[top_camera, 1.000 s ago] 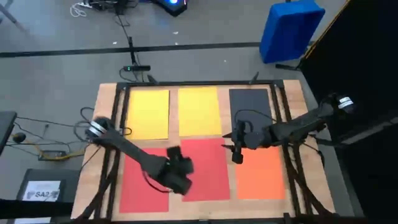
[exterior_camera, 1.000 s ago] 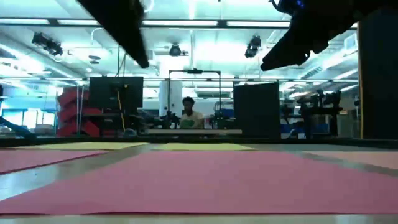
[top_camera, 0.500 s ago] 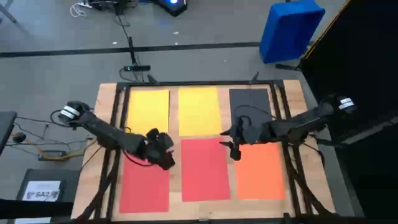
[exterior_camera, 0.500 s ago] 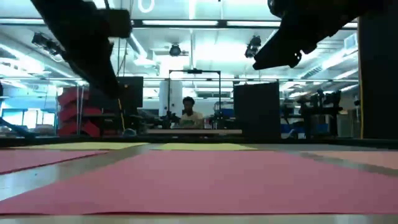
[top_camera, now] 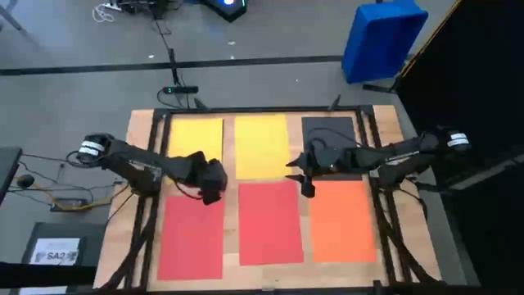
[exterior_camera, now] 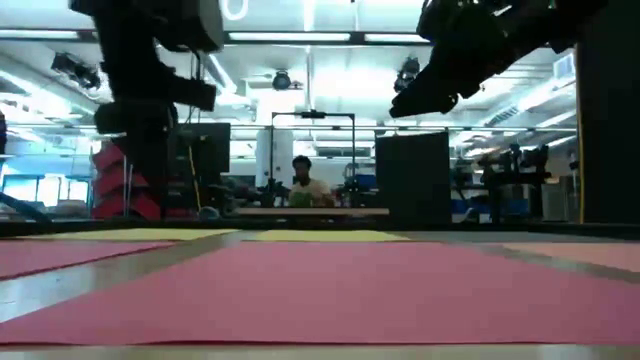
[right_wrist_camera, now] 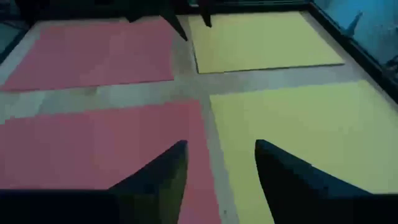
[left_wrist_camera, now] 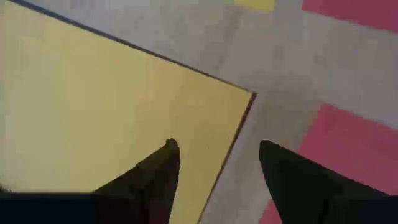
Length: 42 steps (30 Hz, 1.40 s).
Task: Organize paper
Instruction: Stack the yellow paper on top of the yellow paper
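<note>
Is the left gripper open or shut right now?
Open. In the left wrist view its two dark fingers stand apart, with the corner of the left yellow sheet and bare table showing between them; nothing is held.

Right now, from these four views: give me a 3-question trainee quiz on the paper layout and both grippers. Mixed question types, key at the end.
1. Multiple choice: which flat sheet lies nearest the right gripper in the high view?
A. the yellow paper sheet in the far left corner
B. the orange paper sheet on the near right
C. the dark grey paper sheet at far right

2. True or false: the left gripper has its fingers apart above a corner of that far-left yellow sheet.

3. Fill in: the wooden table shows two yellow sheets, two ___ sheets, one orange and one dark grey.

Key: 1 C; 2 true; 3 red.
</note>
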Available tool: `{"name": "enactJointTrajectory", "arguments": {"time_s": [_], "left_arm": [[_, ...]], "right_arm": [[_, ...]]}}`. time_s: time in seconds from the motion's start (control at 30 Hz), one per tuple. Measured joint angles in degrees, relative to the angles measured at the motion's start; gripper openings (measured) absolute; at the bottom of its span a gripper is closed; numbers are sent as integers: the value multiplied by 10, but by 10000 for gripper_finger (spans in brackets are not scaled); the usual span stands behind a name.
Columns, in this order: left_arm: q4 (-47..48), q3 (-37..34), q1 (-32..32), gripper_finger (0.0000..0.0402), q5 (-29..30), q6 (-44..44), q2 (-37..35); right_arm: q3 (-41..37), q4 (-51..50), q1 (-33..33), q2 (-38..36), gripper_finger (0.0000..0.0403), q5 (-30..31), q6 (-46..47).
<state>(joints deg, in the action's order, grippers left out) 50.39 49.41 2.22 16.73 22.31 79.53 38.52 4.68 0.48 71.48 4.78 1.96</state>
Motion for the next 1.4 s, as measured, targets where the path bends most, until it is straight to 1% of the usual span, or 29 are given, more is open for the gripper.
{"name": "enactJointTrajectory", "arguments": {"time_s": [0.07,0.13,0.23,0.4,0.5,0.63,0.77,0.87,0.97,1.07,1.17,1.4], "left_arm": [[-27,-9,-25,199,-21,-41,0],[-69,-20,-46,195,-54,-73,-2],[-104,-35,-70,188,-91,-101,-2],[-114,-48,-90,182,-100,-121,-19],[-156,-79,-98,182,-101,-132,-60],[-199,-147,-118,182,-101,-128,-150],[-204,-201,-128,182,-122,-99,-224],[-203,-211,-126,182,-123,-104,-244],[-204,-212,-126,182,-123,-131,-242],[-203,-212,-126,182,-125,-144,-222],[-203,-212,-126,182,-137,-146,-194],[-210,-212,-126,184,-162,-172,-142]], "right_arm": [[0,8,-6,19,162,-17,-13],[0,9,-11,45,162,-34,-22],[0,16,-14,83,162,-50,-26],[0,65,-14,118,162,-58,-23],[0,103,-19,127,162,-67,-27],[0,127,-39,127,162,-75,-36],[10,133,-63,127,162,-80,-36],[32,123,-70,129,162,-97,-52],[66,76,-70,133,162,-115,-72],[93,28,-66,140,162,-114,-85],[105,31,-62,155,162,-112,-86],[108,45,-53,196,162,-106,-43]]}}
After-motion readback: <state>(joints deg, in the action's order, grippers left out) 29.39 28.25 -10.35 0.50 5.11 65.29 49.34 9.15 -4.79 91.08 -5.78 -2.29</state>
